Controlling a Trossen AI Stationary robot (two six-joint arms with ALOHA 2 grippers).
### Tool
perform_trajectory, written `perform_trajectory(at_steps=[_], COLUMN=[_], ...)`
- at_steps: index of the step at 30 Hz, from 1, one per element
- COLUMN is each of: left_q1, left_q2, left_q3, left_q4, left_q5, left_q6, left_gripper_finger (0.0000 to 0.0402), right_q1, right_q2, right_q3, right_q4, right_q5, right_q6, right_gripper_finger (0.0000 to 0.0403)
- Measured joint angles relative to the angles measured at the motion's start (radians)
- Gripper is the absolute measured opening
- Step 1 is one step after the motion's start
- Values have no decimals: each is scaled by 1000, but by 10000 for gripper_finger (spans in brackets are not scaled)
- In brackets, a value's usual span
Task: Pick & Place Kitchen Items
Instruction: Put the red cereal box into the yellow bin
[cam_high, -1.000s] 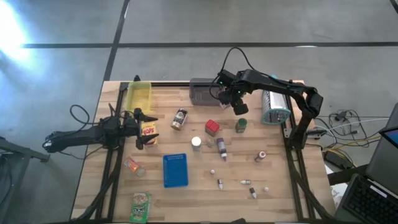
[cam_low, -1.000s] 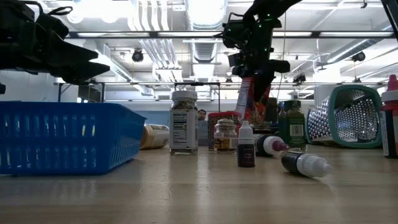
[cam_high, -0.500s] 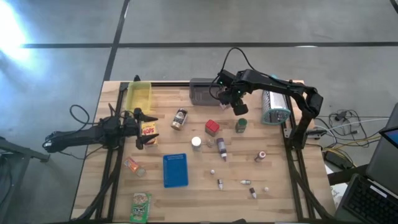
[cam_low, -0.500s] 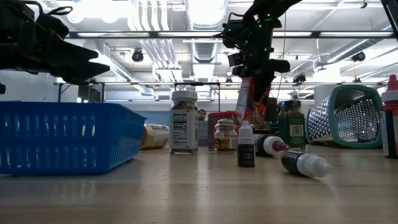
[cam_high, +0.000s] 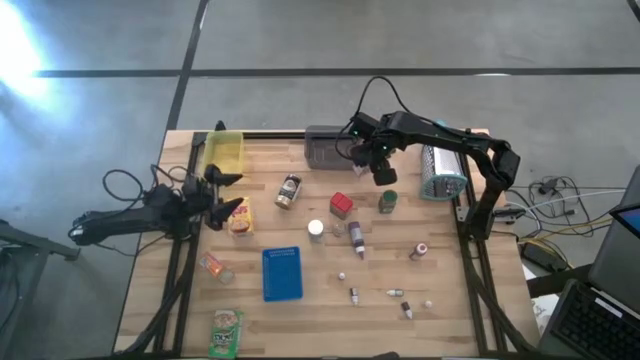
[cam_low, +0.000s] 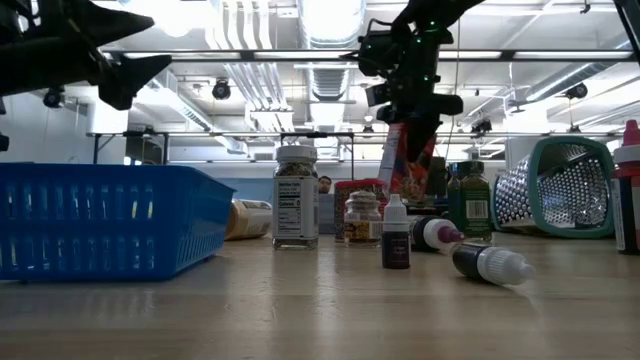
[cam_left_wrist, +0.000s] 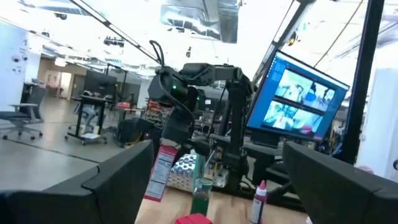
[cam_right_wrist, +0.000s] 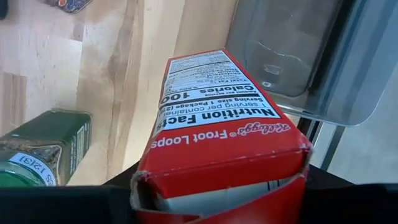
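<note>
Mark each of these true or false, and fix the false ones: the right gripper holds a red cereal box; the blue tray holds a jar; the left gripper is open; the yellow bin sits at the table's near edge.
1. The right gripper holds a red cereal box. True.
2. The blue tray holds a jar. False: nothing shows in it from above.
3. The left gripper is open. True, and empty, above the yellow packet.
4. The yellow bin sits at the near edge. False: it is at the far left corner.
</note>
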Motion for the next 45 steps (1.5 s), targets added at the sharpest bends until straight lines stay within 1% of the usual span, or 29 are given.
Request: perform_trajectory(at_steps=[2, 5, 9, 14, 17, 21, 25, 29, 31, 34, 37, 42, 45], left_q1=[0, 0, 0, 0, 0, 0, 0, 0, 0, 0, 1, 1, 1], left_q2=[0, 0, 0, 0, 1, 1, 1, 25, 65, 164, 295, 506, 617], left_q3=[0, 0, 0, 0, 1, 3, 4, 24, 51, 119, 202, 353, 452], left_q4=[-1, 0, -10, -11, -8, 3, 36, 9, -33, -90, -101, -109, -153], left_q5=[-2, -6, -5, -5, -5, 20, 11, 9, 2, -2, -5, -4, 3], left_q6=[31, 38, 38, -22, -87, -91, -105, -91, -88, -75, 6, 153, 212], left_gripper_finger=[362, 362, 362, 362, 362, 362, 362, 362, 362, 362, 362, 362, 362], right_q1=[0, 0, 0, 0, 0, 0, 0, 2, 2, 5, 7, 14, 22], right_q2=[0, -2, -2, -2, -2, -2, -2, -2, -1, 0, 0, 1, 1], right_q3=[12, 38, 86, 155, 194, 228, 236, 238, 236, 235, 235, 235, 236], right_q4=[1, 0, -1, -7, -8, -26, -41, -48, -51, -52, -52, -53, -53], right_q5=[-2, -20, -93, -184, -186, -186, -186, -186, -186, -187, -187, -186, -186], right_q6=[20, 54, 94, 109, 109, 109, 116, 149, 166, 189, 207, 218, 227], right_gripper_finger=[162, 151, 143, 155, 159, 152, 143, 149, 157, 165, 165, 149, 143])
